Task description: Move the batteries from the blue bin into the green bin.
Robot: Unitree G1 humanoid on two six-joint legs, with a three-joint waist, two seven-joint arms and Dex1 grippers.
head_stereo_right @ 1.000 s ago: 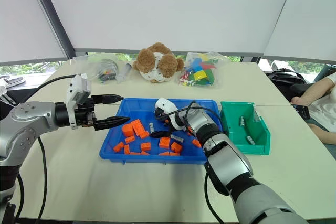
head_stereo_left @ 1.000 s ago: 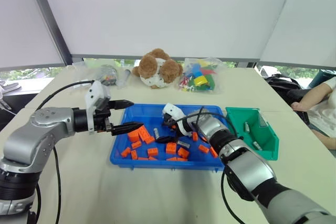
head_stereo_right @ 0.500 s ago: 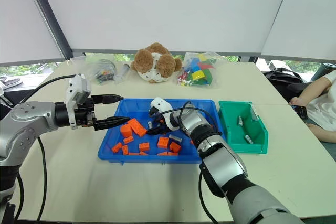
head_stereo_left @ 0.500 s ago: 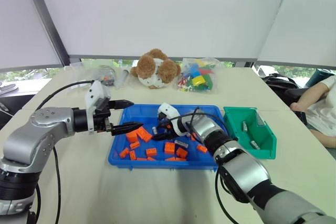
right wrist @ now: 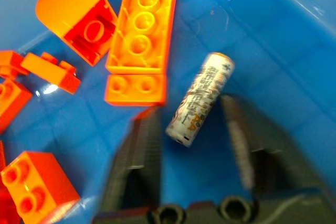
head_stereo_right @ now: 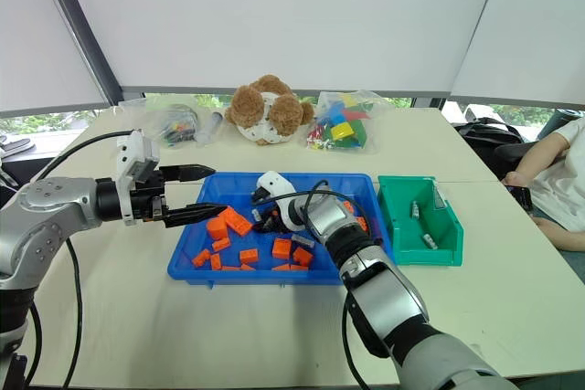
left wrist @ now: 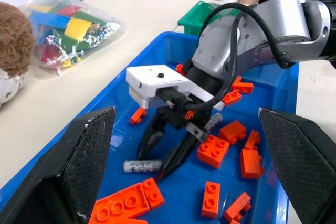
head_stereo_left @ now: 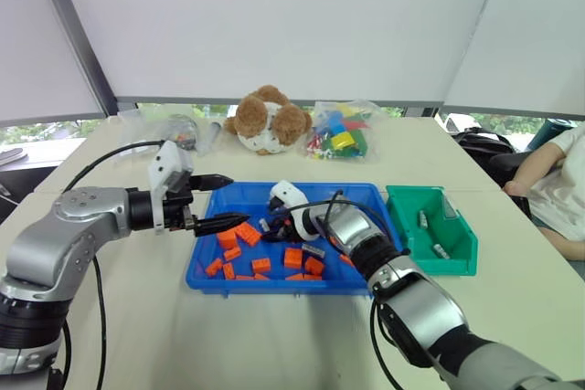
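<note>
The blue bin (head_stereo_left: 274, 285) lies mid-table with orange bricks (head_stereo_left: 260, 264) scattered in it. A grey battery (right wrist: 199, 100) lies on the bin's floor near its far left part. My right gripper (head_stereo_left: 272, 226) reaches down over it, fingers (right wrist: 142, 145) narrowed to either side of its end, with thin strips of blue floor showing between. A second battery (head_stereo_left: 313, 249) lies among the bricks. My left gripper (head_stereo_left: 228, 200) hovers wide open and empty at the bin's left rim. The green bin (head_stereo_left: 448, 267), right of the blue one, holds two batteries (head_stereo_left: 422, 219).
A teddy bear (head_stereo_left: 265, 121), a bag of coloured blocks (head_stereo_left: 343, 134) and a clear bag (head_stereo_left: 178, 130) sit along the table's far side. A person (head_stereo_left: 558, 189) sits at the right edge. Black cables run from both wrists.
My right gripper has shifted only slightly over the battery, and its fingers have closed from wide apart to narrow around it. The left arm has stayed still.
</note>
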